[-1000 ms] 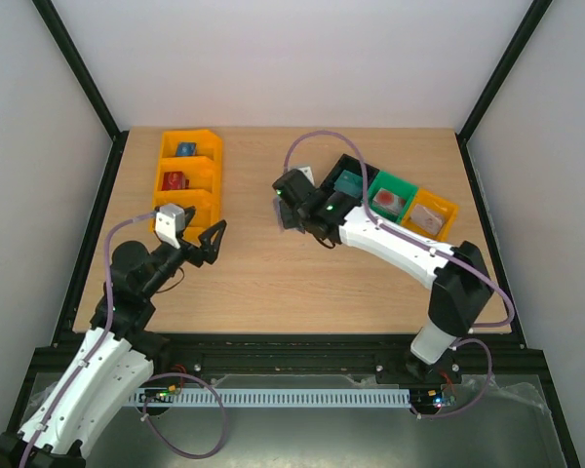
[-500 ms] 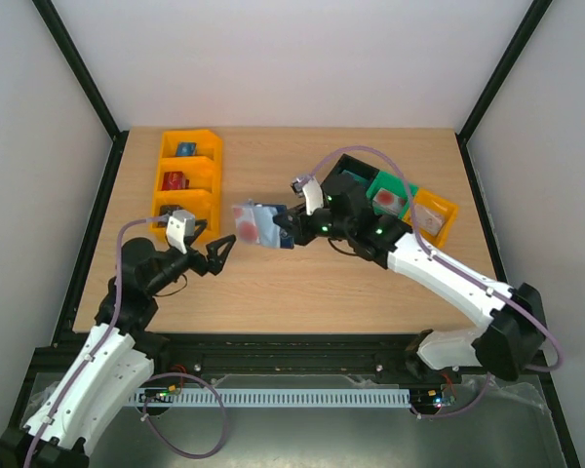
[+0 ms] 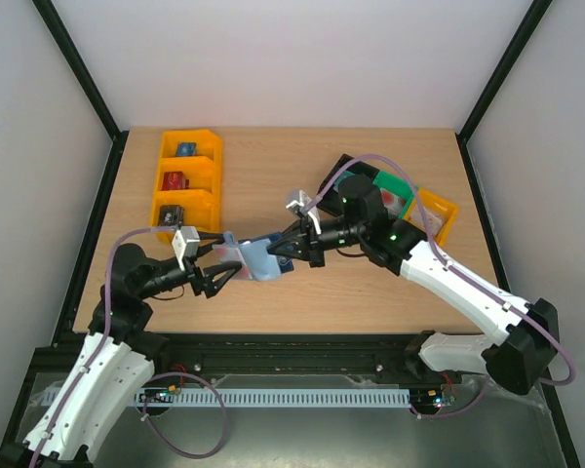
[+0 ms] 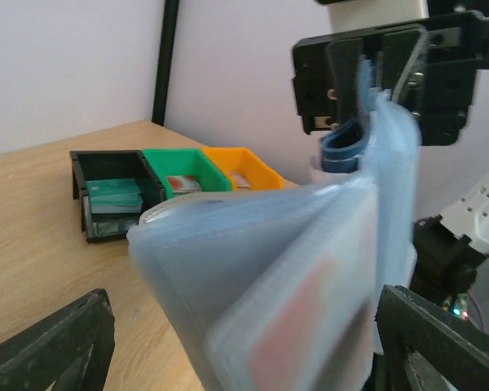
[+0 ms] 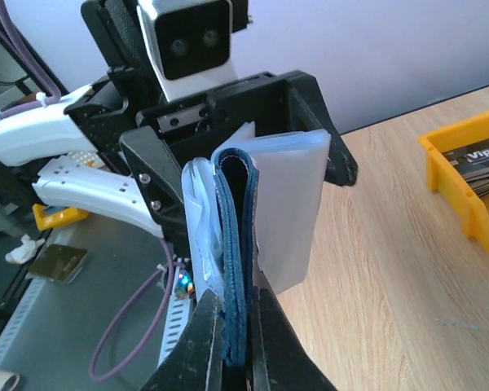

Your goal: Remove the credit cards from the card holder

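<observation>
Card holder: the dark navy card holder (image 3: 261, 261) hangs in the air above the counter (image 3: 302, 304), near the middle and a little toward 7 o'clock, between the two arms. Its clear sleeves are fanned out toward the left arm.
Right pincer: the right pincer (image 3: 285, 252) is closed tight on the navy edge of the holder, with one finger pressed against each face.
Left pincer: the left pincer (image 3: 217, 269) is spread wide, with a finger on either side of the fanned sleeves. I cannot tell whether either finger touches the plastic.
Credit cards: they are in the sleeves. One credit card (image 4: 306, 326) with a reddish patch shows through the clear plastic in the left wrist view. How many there are I cannot tell.
Orange bin: the orange bin (image 3: 190, 162) stands at about 10 o'clock with small items in its compartments.
Bin row: a row of black, green and orange bins (image 4: 175, 152) sits at about 2 o'clock, partly behind the right arm.
</observation>
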You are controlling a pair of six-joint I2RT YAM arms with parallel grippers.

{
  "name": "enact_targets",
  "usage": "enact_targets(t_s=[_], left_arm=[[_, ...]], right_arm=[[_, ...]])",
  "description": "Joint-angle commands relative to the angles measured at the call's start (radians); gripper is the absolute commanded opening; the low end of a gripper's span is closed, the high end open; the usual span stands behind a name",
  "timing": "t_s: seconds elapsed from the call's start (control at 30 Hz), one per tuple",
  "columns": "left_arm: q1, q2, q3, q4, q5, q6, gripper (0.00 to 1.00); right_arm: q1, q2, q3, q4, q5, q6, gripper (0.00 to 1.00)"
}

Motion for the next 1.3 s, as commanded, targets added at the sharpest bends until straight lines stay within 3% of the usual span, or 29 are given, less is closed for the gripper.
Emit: enact_targets(t_s=[0.0, 0.13, 0.27, 0.43, 0.57, 0.8, 1.03, 1.17, 1.27], left_arm=[[0.027, -0.034, 0.073, -0.085, 0.157, 0.121, 0.86], [0.052, -0.033, 0.093, -0.123, 0.197, 0.150, 0.74], [0.064, -0.027, 0.077, -0.083, 0.232, 0.132, 0.69], [0.065, -0.010, 0.048, -0.002, 0.270, 0.104, 0.50], [0.043, 0.002, 0.000, 0.180, 0.258, -0.005, 0.46], [-0.050, 0.017, -0.036, 0.268, 0.188, -0.028, 0.42], [-0.084, 0.036, -0.101, 0.528, 0.136, -0.175, 0.54], [-0.110, 0.047, -0.118, 0.602, 0.126, -0.218, 0.68], [-0.130, 0.051, -0.121, 0.623, 0.117, -0.230, 0.73]], right_arm=[[-0.030, -0.052, 0.047, -0.068, -0.113, -0.086, 0.02], [-0.034, -0.069, 0.090, -0.169, -0.102, -0.141, 0.02], [-0.034, -0.084, 0.105, -0.205, -0.104, -0.149, 0.02], [-0.035, -0.108, 0.092, -0.182, -0.093, -0.124, 0.02], [-0.034, -0.085, 0.067, -0.125, -0.093, -0.071, 0.02], [-0.034, -0.070, 0.048, -0.006, -0.124, -0.010, 0.02], [-0.033, -0.051, 0.039, 0.044, -0.151, 0.024, 0.02], [-0.031, -0.041, 0.026, 0.084, -0.148, 0.046, 0.02], [-0.032, -0.028, 0.025, 0.092, -0.120, 0.053, 0.02]])
